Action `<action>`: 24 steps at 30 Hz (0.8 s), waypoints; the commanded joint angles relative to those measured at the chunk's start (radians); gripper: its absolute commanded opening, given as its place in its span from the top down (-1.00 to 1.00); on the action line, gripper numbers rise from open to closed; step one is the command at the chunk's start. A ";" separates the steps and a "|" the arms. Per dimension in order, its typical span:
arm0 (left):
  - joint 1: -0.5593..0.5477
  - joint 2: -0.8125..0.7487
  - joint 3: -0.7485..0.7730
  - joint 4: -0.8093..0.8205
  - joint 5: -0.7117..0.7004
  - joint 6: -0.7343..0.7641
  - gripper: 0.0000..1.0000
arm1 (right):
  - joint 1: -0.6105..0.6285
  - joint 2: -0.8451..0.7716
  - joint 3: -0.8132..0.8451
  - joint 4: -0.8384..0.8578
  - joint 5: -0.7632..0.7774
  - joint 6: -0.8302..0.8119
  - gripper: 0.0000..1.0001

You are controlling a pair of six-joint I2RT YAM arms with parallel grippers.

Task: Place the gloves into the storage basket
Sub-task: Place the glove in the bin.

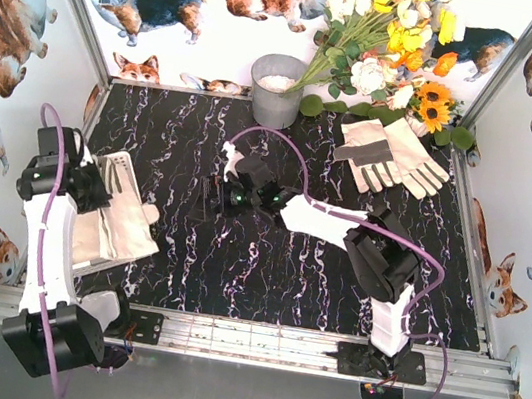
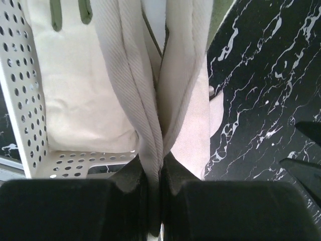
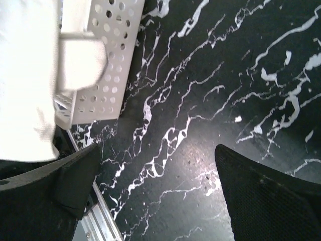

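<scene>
1. Top external view: the black marble table [image 1: 265, 270] carries everything. The step in hand, seating one glove in the basket, is under way at nine o'clock.
2. The storage basket [image 2: 22, 100] sits at nine o'clock beside the left arm, largely covered by fabric.
3. Two more gloves [image 1: 394, 157] lie overlapping at one o'clock, just in front of the flowers [image 1: 393, 37].
4. The held glove [image 1: 126, 223] drapes over the basket. Part lies inside, and its thumb side seems to hang over the three o'clock wall (the right wrist view shows this best).
5. The left gripper [image 2: 160, 175] has its jaws pressed together on that glove's cuff. I judge it should shift toward nine o'clock until the overhang clears the rim, sink low, then let go.
6. The right gripper [image 3: 155, 173] hangs near the centre with its jaws spread wide, holding nothing. It should stay clear of the basket.
</scene>
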 commanded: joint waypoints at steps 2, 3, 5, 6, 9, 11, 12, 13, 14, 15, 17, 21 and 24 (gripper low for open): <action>0.062 0.000 0.049 0.043 -0.019 0.051 1.00 | -0.013 -0.099 -0.050 0.080 -0.012 -0.009 -1.00; 0.082 0.002 0.043 0.054 0.003 0.059 1.00 | -0.015 -0.106 -0.061 0.088 -0.016 -0.006 -1.00; 0.115 0.003 0.025 0.086 0.056 0.067 1.00 | -0.021 -0.117 -0.075 0.096 -0.024 -0.002 -1.00; 0.122 0.005 0.015 0.100 0.070 0.071 1.00 | -0.024 -0.121 -0.082 0.100 -0.027 -0.001 -1.00; 0.133 0.017 -0.007 0.131 0.094 0.086 1.00 | -0.033 -0.132 -0.098 0.109 -0.033 0.003 -0.99; 0.140 0.026 -0.019 0.158 0.115 0.089 1.00 | -0.037 -0.136 -0.109 0.115 -0.035 0.006 -0.99; 0.144 0.028 -0.026 0.171 0.116 0.085 1.00 | -0.039 -0.138 -0.112 0.117 -0.036 0.009 -0.99; 0.148 0.036 -0.025 0.173 0.120 0.091 1.00 | -0.041 -0.139 -0.116 0.118 -0.038 0.011 -0.99; 0.153 0.048 -0.025 0.173 0.118 0.095 1.00 | -0.043 -0.144 -0.121 0.121 -0.039 0.014 -0.99; 0.158 0.070 -0.020 0.167 0.107 0.097 1.00 | -0.045 -0.147 -0.127 0.125 -0.039 0.015 -0.98; 0.162 0.108 -0.010 0.156 0.075 0.111 1.00 | -0.048 -0.154 -0.139 0.133 -0.040 0.021 -0.98; 0.162 0.167 -0.005 0.154 0.030 0.120 1.00 | -0.052 -0.172 -0.161 0.145 -0.044 0.028 -0.98; 0.162 0.196 -0.007 0.172 0.014 0.132 1.00 | -0.054 -0.183 -0.177 0.154 -0.044 0.031 -0.98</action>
